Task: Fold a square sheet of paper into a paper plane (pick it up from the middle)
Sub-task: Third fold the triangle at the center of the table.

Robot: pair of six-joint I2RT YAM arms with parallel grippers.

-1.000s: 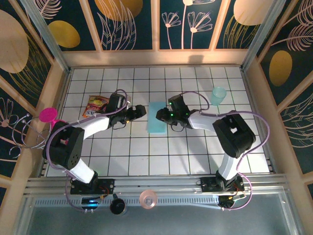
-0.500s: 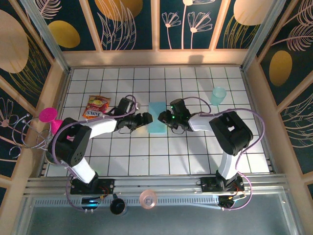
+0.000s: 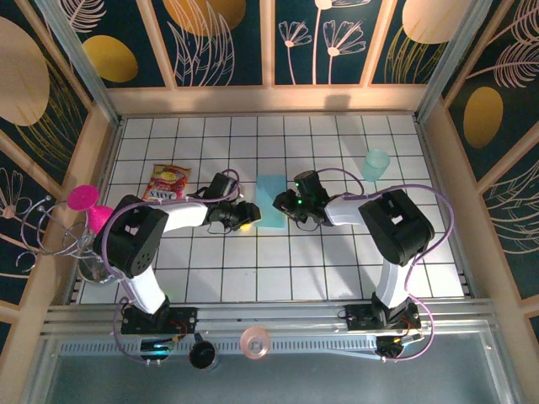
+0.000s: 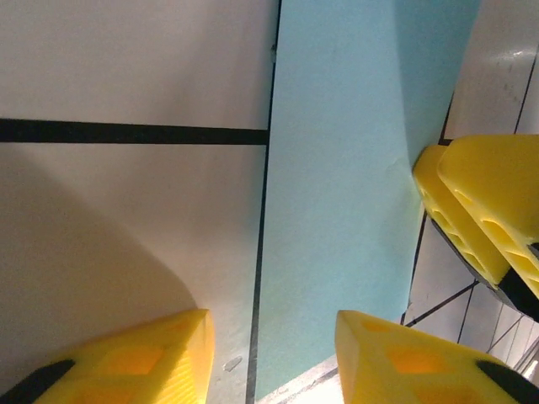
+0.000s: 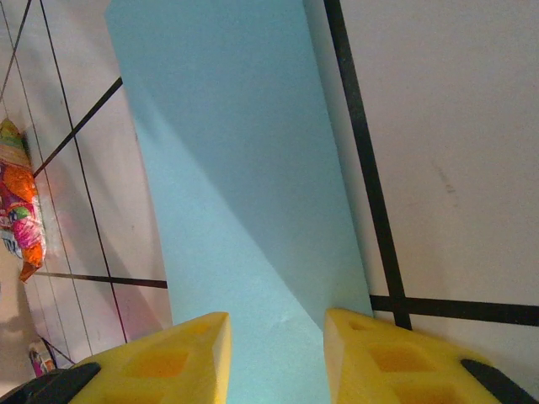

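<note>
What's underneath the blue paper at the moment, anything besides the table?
The blue paper lies on the white tiled table. Tile and dark grout lines run up to its edges on every side. The surface directly beneath it is covered, so nothing under it can be checked.

The sheet of paper (image 3: pixel 270 200) is plain light blue, the table (image 3: pixel 337 261) is white tiles ruled with dark lines, and the cup (image 3: pixel 376 164) is a pale, see-through teal. The snack packet (image 3: pixel 168 183) is red, orange and yellow. The left gripper (image 4: pixel 271 324) and right gripper (image 5: pixel 276 324) have bright yellow fingers, the arms (image 3: pixel 168 217) are white with black joints, and the walls (image 3: pixel 219 42) are dark navy with gold ovals and pale outlined leaves and flowers.
</note>
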